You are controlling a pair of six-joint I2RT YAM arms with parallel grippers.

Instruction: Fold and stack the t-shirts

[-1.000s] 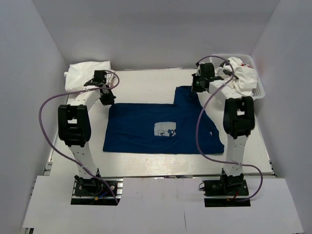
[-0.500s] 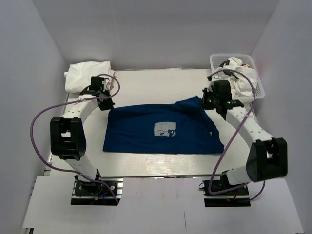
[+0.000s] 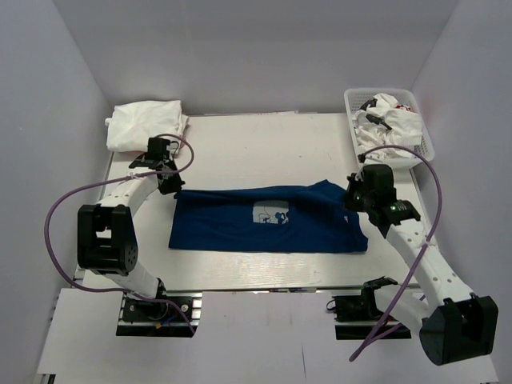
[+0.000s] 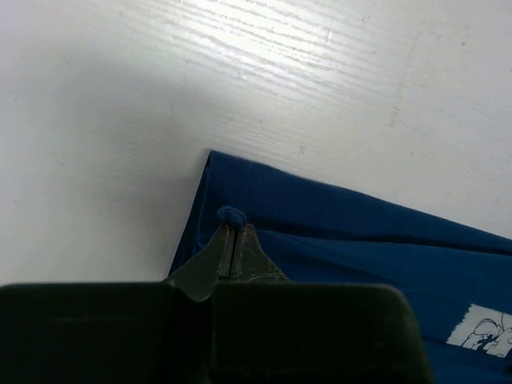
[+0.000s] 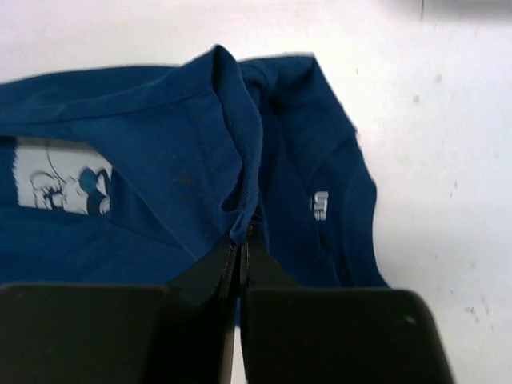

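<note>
White worktop (image 3: 240, 144) with a navy blue t-shirt (image 3: 240, 228) spread across its middle, the far part doubled toward the near edge. A folded white t-shirt (image 3: 144, 124) sits far left. Crumpled white t-shirts (image 3: 392, 124) fill a mesh basket (image 3: 350, 108) far right. The left end effector (image 3: 165, 182) and right end effector (image 3: 353, 195), both pressed together, pinch the navy shirt's folded corners. The cloth is probably light and limp, sagging between grips, so it is best held at corners.

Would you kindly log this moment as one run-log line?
task: fold navy t-shirt | left gripper: shut on its left corner | right gripper: shut on its right end | white t-shirt: far-left corner | basket: white t-shirts
</note>
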